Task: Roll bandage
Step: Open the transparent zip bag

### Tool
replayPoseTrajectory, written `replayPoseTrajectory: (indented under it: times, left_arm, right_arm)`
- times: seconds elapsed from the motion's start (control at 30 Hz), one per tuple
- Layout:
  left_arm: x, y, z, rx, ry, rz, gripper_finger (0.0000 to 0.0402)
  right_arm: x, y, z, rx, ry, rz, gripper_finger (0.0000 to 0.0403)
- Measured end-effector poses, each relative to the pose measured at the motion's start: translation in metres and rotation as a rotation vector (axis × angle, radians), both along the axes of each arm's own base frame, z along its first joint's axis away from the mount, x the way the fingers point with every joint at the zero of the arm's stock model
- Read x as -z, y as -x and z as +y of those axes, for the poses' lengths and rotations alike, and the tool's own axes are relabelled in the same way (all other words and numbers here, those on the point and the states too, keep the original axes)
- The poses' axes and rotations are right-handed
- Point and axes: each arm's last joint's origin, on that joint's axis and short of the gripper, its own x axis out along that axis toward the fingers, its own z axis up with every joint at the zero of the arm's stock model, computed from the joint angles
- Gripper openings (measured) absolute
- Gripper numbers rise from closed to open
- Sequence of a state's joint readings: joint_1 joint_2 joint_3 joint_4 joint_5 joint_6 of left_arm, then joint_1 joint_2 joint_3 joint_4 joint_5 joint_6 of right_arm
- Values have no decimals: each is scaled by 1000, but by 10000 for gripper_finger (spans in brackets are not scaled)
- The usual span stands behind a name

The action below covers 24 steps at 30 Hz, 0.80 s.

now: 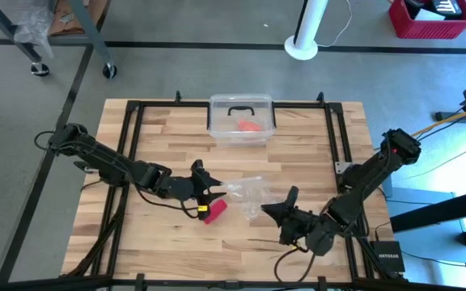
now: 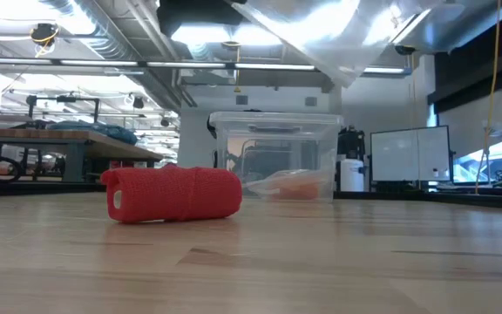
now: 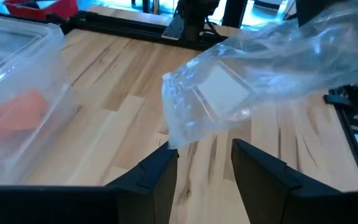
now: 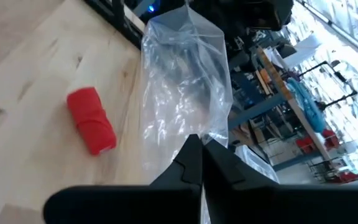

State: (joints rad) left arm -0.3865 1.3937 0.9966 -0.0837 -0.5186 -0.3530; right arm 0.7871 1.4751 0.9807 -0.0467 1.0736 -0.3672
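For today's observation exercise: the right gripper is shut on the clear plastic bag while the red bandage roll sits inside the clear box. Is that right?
Not quite. The bandage roll lies on the bare table, outside the clear box, as the high view shows. The right gripper is indeed shut on the plastic bag.

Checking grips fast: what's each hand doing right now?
Left hand: open, holding nothing.
Right hand: shut on the clear plastic bag.

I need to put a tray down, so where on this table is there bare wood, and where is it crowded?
Bare wood lies left of the clear bin at the far edge, and at the near edge below the bandage. The middle is crowded: left gripper, open, by the bandage, and right gripper shut on the plastic bag.
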Motion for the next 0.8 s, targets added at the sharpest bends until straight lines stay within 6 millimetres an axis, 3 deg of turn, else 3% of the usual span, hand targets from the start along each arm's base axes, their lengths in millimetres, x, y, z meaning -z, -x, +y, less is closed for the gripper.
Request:
replayPoseTrajectory:
  times: [0.2,0.33,0.5,0.67,0.8]
  left_arm:
    - [-5,9,-11,79,-67,0,143]
    - [-28,29,-17,78,-103,-84,143]
    - [-48,50,-27,60,-222,-164,143]
    - [-60,55,-34,106,-275,-243,143]
    - [-58,54,-37,136,-278,-250,143]
  right_arm:
    - [-38,-11,3,6,-161,-98,3]
    - [-74,-10,6,-81,-274,-152,3]
    - [-110,3,-6,-256,-421,-262,3]
    - [-119,9,-28,-341,-466,-453,3]
    - [-103,6,-42,-457,-524,-603,3]
